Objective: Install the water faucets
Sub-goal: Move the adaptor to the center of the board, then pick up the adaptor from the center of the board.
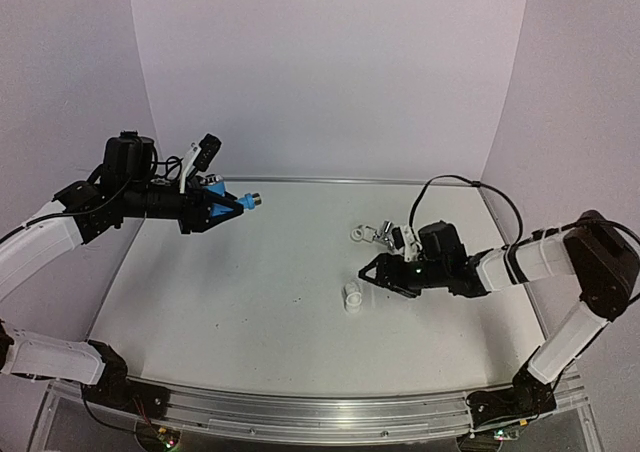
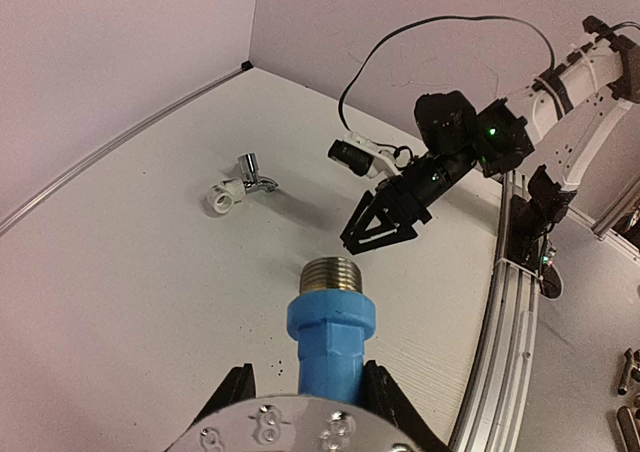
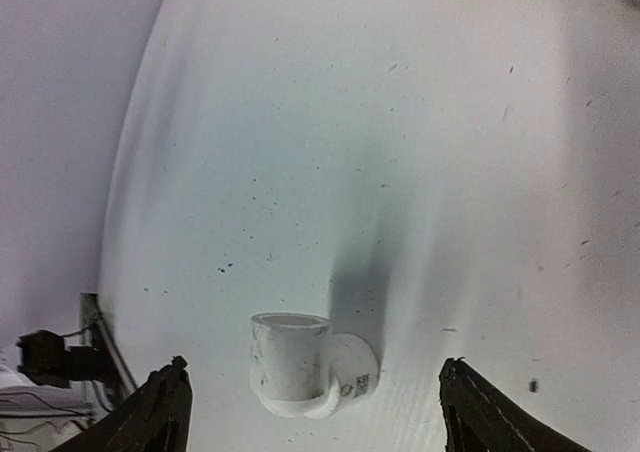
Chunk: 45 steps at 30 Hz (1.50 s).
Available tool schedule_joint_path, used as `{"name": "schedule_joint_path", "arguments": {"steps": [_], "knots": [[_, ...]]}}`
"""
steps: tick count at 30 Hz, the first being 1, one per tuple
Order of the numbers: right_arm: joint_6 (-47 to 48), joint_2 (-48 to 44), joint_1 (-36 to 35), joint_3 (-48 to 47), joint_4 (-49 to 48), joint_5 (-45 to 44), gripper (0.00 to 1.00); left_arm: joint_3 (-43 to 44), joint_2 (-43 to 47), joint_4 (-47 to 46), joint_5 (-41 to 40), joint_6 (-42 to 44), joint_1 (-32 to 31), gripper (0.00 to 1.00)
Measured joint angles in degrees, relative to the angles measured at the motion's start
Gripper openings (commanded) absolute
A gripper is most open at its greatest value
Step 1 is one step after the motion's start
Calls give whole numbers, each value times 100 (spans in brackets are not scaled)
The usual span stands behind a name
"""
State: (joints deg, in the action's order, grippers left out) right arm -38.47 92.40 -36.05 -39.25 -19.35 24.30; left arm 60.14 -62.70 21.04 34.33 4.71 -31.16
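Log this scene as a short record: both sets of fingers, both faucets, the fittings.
Left fingers: shut on blue faucet, threads pointing outward, off the table
Right fingers: open, short of a white fitting, not touching it
White fitting: lying on table
Silver faucet: on table, against a second fitting, ungripped

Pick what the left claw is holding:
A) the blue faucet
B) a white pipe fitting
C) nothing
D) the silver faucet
A: the left claw is shut on the blue faucet, whose threaded metal end points outward. The silver faucet sits apart from it, by a white fitting.
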Motion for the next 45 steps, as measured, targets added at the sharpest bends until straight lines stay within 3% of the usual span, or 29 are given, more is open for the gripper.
{"name": "schedule_joint_path", "arguments": {"steps": [8, 10, 12, 15, 19, 22, 27, 31, 39, 45], "knots": [[3304, -390, -20, -2712, 4030, -1273, 87, 0, 0, 0, 0, 2, 0, 0], [3976, -314, -57, -3272, 4545, -1536, 89, 0, 0, 0, 0, 2, 0, 0], [4739, -256, -130, -3631, 4862, -1643, 98, 0, 0, 0, 0, 2, 0, 0], [5573, -223, -359, -3693, 5046, -1772, 98, 0, 0, 0, 0, 2, 0, 0], [4827, 678, -593, -4745, 5706, -1957, 98, -34, 10, -1, 0, 2, -1, 0], [3873, 1597, -597, -5994, 5964, -1301, 98, -75, 24, 4, -4, 4, 0, 0], [2275, 1734, -579, -5903, 6105, -370, 98, -94, 43, 2, -4, 26, 0, 0], [1295, 1976, -588, -5961, 6757, -220, 98, -94, 42, 2, 5, 44, 0, 0], [663, 3091, -677, -6436, 8191, -674, 95, -94, 39, 2, 47, 44, 0, 0], [613, 3728, -838, -6780, 8744, -889, 86, -94, 42, 2, 48, 44, 0, 0]]}}
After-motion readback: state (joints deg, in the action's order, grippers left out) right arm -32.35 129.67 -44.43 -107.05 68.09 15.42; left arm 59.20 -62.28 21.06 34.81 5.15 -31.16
